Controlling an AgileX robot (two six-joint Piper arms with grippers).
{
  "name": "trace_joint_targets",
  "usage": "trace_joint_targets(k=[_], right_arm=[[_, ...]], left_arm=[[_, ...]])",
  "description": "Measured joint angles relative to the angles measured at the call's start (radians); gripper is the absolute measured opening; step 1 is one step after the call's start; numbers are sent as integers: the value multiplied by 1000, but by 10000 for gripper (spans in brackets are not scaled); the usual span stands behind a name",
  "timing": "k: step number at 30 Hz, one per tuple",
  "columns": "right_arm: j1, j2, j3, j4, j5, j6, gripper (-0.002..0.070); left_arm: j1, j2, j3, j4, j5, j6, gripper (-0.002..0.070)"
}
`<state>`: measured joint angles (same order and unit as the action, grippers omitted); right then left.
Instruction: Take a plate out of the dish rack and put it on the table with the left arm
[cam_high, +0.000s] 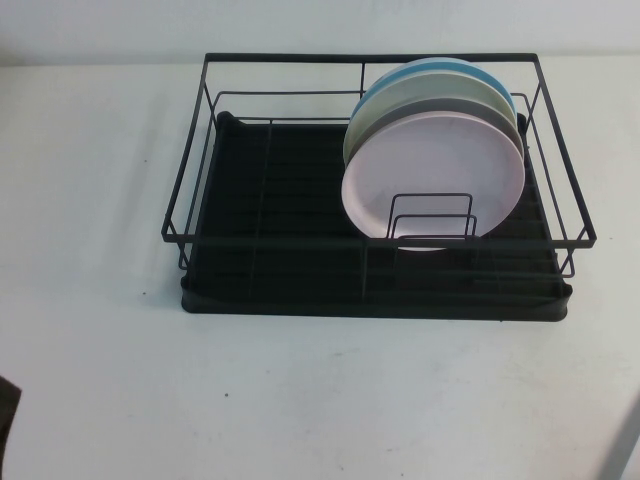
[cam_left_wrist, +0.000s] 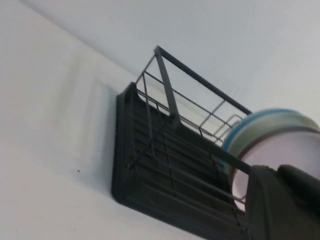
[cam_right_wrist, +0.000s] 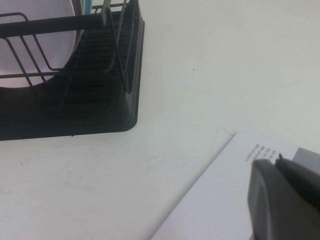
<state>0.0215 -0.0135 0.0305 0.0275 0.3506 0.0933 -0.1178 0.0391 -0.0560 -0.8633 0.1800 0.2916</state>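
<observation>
The pale pink plate (cam_high: 432, 180) stands on edge at the front of a stack in the right half of the black wire dish rack (cam_high: 280, 180), behind a small wire divider. It also shows in the left wrist view (cam_left_wrist: 280, 152) and the right wrist view (cam_right_wrist: 35, 35). My left gripper (cam_left_wrist: 276, 170) is shut and empty, low over the table to the left of the rack (cam_left_wrist: 165, 170). In the high view only a dark bit of the left arm (cam_high: 8, 425) shows at the lower left corner. My right gripper (cam_right_wrist: 276, 160) is shut and empty, right of the rack (cam_right_wrist: 100, 90).
A grey plate (cam_high: 400, 112) and a light blue plate (cam_high: 400, 78) stand behind the pink one. The white table (cam_high: 100, 380) spreads in front of and beside the rack. A white printed sheet (cam_right_wrist: 220, 200) lies under my right gripper.
</observation>
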Motion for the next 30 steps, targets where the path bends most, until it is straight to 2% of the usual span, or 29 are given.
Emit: trace_joint_targets(k=[3, 6, 10, 17, 23, 27, 30], right_arm=[[0, 0, 0, 0, 0, 0, -20], [0, 0, 0, 0, 0, 0, -20], [0, 0, 0, 2, 0, 0, -20], [0, 0, 0, 2, 0, 0, -20], [0, 0, 0, 2, 0, 0, -20], [0, 0, 0, 2, 0, 0, -20], [0, 0, 0, 2, 0, 0, -20]], left_arm=[[0, 90, -101, 5, 102, 108, -3], [0, 198, -235, 13, 252, 282, -3], [0, 341, -424, 90, 428, 468, -3], [0, 624, -708, 237, 669, 597, -3], [0, 850, -901, 246, 712, 639, 3], [-40, 1013, -1000, 236, 724, 710, 102], [-115, 1128, -1067, 229, 711, 779, 270]])
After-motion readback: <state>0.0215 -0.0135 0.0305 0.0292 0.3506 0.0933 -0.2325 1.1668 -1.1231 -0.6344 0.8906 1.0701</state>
